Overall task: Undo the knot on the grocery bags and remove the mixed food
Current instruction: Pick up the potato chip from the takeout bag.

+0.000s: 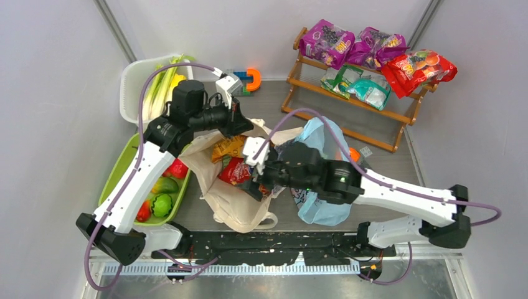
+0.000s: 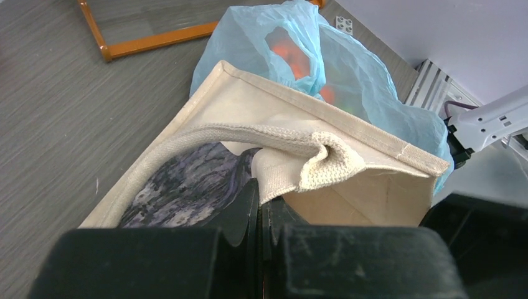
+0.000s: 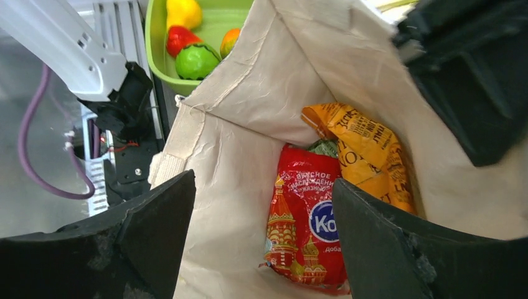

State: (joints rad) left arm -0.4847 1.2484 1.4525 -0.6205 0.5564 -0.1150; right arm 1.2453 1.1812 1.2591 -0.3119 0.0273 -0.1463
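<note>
The cream canvas tote (image 1: pixel 231 205) lies open at the table's middle. A red snack packet (image 3: pixel 305 230) and an orange one (image 3: pixel 364 146) lie inside it. My left gripper (image 2: pixel 261 187) is shut on the tote's woven handle (image 2: pixel 311 165) at the rim and holds the mouth up; it also shows in the top view (image 1: pixel 241 124). My right gripper (image 3: pixel 264 212) is open and empty inside the tote's mouth, jaws on either side of the red packet and above it. The light-blue plastic bag (image 1: pixel 319 205) lies right of the tote, under my right arm. No knot shows.
A green tray (image 1: pixel 118 168) with small red, green and yellow fruits (image 1: pixel 163 203) sits at the left. A white tub (image 1: pixel 129 87) with green-white stalks stands behind it. A wooden rack (image 1: pixel 348 99) with purple, teal and red packets stands at the back right.
</note>
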